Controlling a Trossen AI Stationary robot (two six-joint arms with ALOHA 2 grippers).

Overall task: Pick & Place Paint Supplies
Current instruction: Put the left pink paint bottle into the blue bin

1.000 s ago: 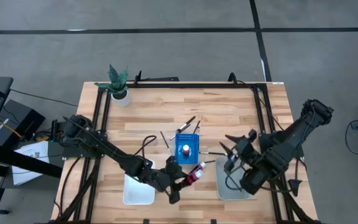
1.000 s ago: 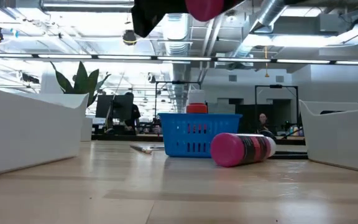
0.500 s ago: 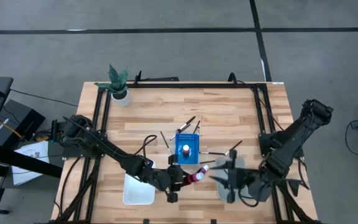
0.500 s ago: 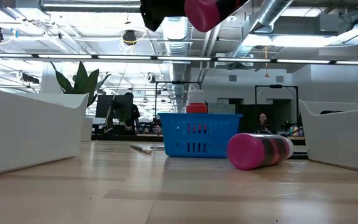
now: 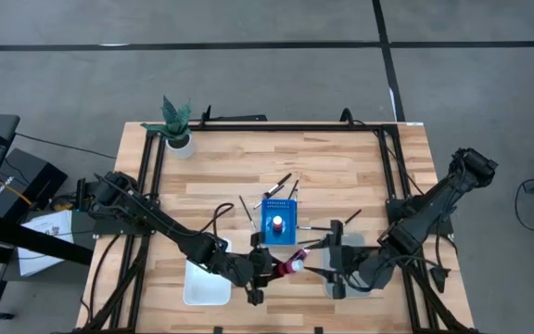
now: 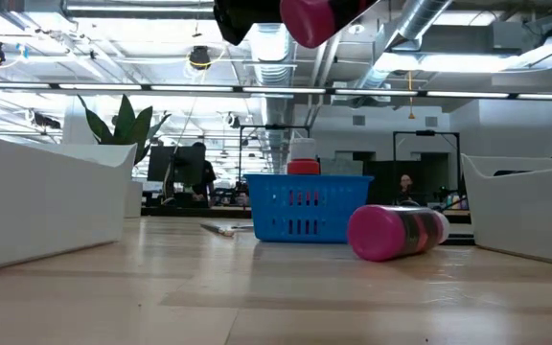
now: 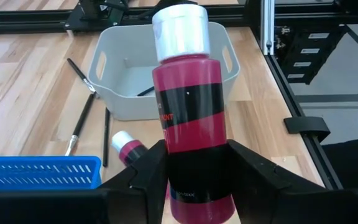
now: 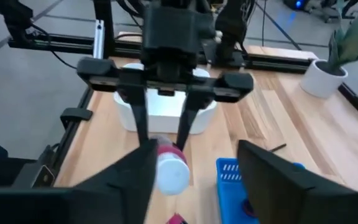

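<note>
The left gripper (image 5: pixel 265 270) is pinching a red paint bottle (image 7: pixel 189 118) with a white cap between its two fingers (image 7: pixel 145 177), gripping the lower body and holding the bottle clear of the table (image 5: pixel 341 176), near the front edge between the white tray (image 5: pixel 206 283) and the grey tray (image 5: pixel 334 278). In the low view this held bottle is showing at the top of the picture, above the tabletop. The right gripper (image 5: pixel 330 260) is sitting just beside it over the near edge of the grey tray, its fingers spread apart and holding nothing, facing the left gripper. A second red bottle (image 6: pixel 398 231) is lying on its side on the wood, just in front of the blue rack (image 5: pixel 279 221). Another red bottle (image 5: pixel 278 223) is standing upright inside the blue rack. Several thin dark-handled brushes (image 5: pixel 279 182) are lying scattered on the table around the rack. A potted plant (image 5: pixel 176 123) is standing at the far left corner.
</note>
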